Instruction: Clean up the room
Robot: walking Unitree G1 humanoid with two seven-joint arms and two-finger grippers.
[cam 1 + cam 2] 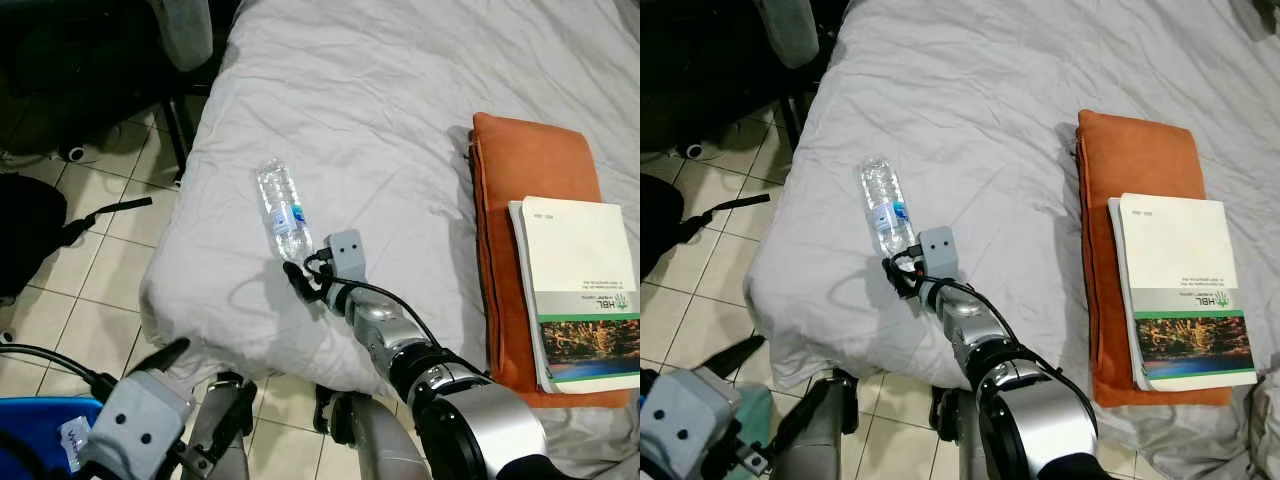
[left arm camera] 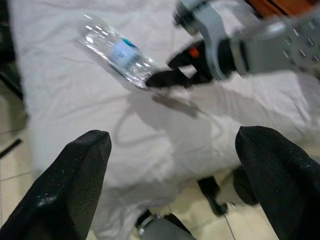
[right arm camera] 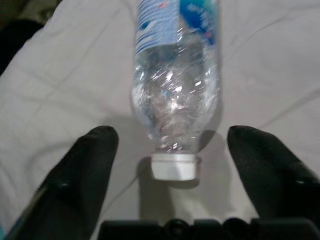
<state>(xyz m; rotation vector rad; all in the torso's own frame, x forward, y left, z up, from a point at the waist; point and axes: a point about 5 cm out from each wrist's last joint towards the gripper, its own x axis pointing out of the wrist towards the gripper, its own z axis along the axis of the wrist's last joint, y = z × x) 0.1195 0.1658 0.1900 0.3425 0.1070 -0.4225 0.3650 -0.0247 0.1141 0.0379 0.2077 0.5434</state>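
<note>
Just ahead of right tool (image 3: 170, 165), fingers spread either side of cap: plastic bottle (image 3: 175, 75) lying flat on bed (image 1: 400, 110), lined up for grasp; left tool (image 2: 175, 175) spread, idle

A bed (image 1: 400, 90) covered with a wrinkled white sheet is seen, its near corner hanging over a tiled floor (image 1: 110, 270). A clear plastic bottle (image 1: 281, 210) with a blue-and-white label is laid on its side on the sheet, close to that near corner, its white cap turned toward the near edge. Well apart from it, toward the opposite side of the bed, a folded orange cloth (image 1: 520, 170) is laid flat on the sheet. A book (image 1: 575, 290) is stacked on the cloth's nearer half. On the floor beside the bed a black strap (image 1: 105, 215) is seen.
</note>
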